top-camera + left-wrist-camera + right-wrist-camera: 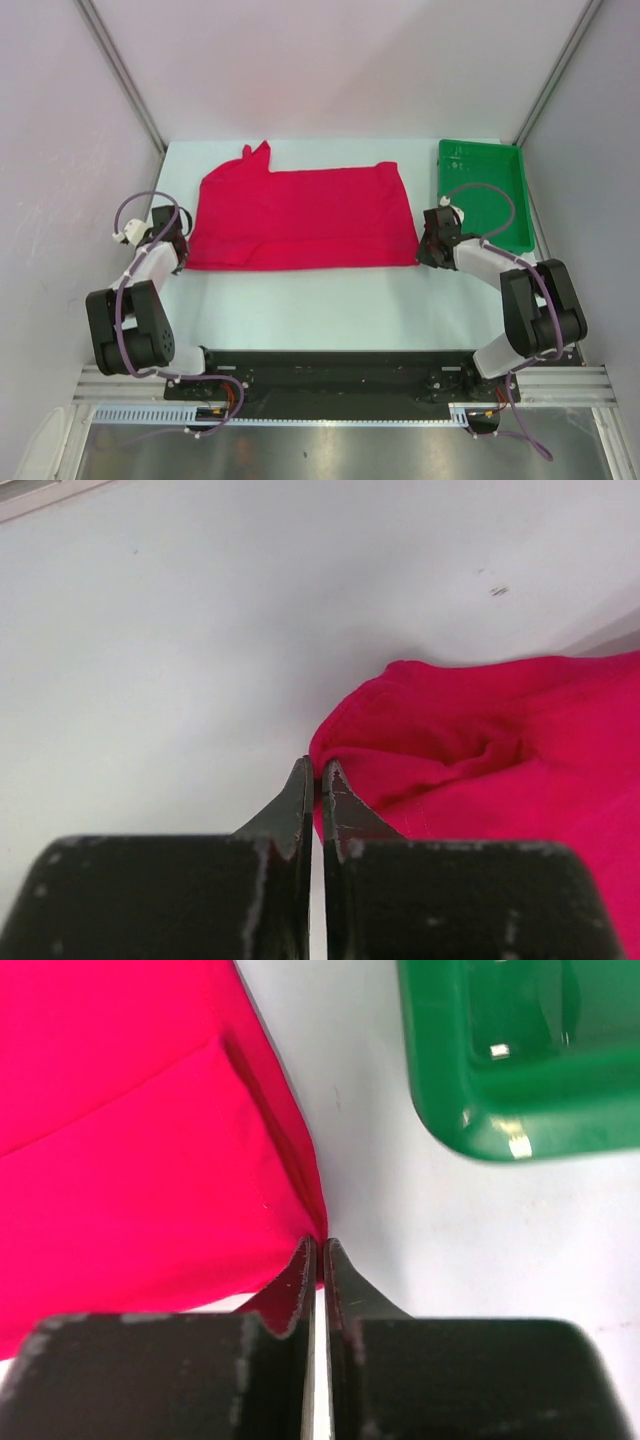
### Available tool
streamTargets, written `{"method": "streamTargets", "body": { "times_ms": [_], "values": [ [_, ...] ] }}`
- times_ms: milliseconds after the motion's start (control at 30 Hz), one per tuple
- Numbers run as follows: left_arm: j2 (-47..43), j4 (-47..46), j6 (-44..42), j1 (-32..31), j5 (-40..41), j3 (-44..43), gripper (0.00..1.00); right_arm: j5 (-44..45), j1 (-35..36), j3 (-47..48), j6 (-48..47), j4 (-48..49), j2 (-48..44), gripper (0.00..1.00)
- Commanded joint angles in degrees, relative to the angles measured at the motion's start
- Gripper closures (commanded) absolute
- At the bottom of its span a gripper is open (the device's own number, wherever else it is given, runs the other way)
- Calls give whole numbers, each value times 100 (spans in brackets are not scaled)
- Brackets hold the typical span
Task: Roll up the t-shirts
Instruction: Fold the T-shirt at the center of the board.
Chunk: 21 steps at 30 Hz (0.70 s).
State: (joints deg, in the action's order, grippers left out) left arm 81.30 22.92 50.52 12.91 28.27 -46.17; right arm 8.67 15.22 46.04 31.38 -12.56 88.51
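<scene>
The crimson-red t-shirt [300,215] lies flat and folded into a wide band across the white table, a sleeve sticking up at its far left. My left gripper [183,262] is at its near left corner, and in the left wrist view the jaws [318,770] are pinched shut on the bunched red edge [480,750]. My right gripper [420,258] is at the near right corner. In the right wrist view its jaws [320,1245] are shut on the tip of the red cloth [130,1140].
A green plastic tray [444,180] stands at the far right of the table, just right of the shirt; its rounded corner [450,1120] shows close to the right gripper. White walls enclose the table on three sides. Bare table [320,305] lies between shirt and arm bases.
</scene>
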Motion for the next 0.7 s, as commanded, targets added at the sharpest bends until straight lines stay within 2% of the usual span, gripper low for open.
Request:
{"method": "streamTargets", "body": {
  "times_ms": [0, 33, 67, 133, 167, 267, 400, 533, 667],
  "values": [
    [-132, 309, 36, 54, 416, 65, 74, 259, -46, -227, -140, -159, -220, 90],
    [-149, 292, -16, 54, 320, 65, 63, 180, -20, -236, -149, -159, -272, 85],
    [-297, 118, -94, 54, 145, 125, 46, 153, -19, -245, -167, -151, -325, 75],
    [-509, -23, -339, 45, -49, 161, 35, 66, 7, -236, -193, -142, -552, 61],
    [-675, -42, -446, 28, -163, 135, 32, 48, 24, -236, -219, -150, -632, 59],
    [-1000, 12, -683, 10, -356, 99, 31, 39, 138, -166, -246, -194, -896, 56],
    [-1125, 99, -746, -156, -902, 188, 35, 83, 428, -104, -176, -177, -1046, 55],
    [-888, -50, -649, -245, -1113, 276, 41, -268, 788, -16, -132, 304, -959, 54],
    [-502, -270, -737, -324, -1254, 249, 46, -637, 1551, 107, -149, 1113, -774, 54]
  ]
}}
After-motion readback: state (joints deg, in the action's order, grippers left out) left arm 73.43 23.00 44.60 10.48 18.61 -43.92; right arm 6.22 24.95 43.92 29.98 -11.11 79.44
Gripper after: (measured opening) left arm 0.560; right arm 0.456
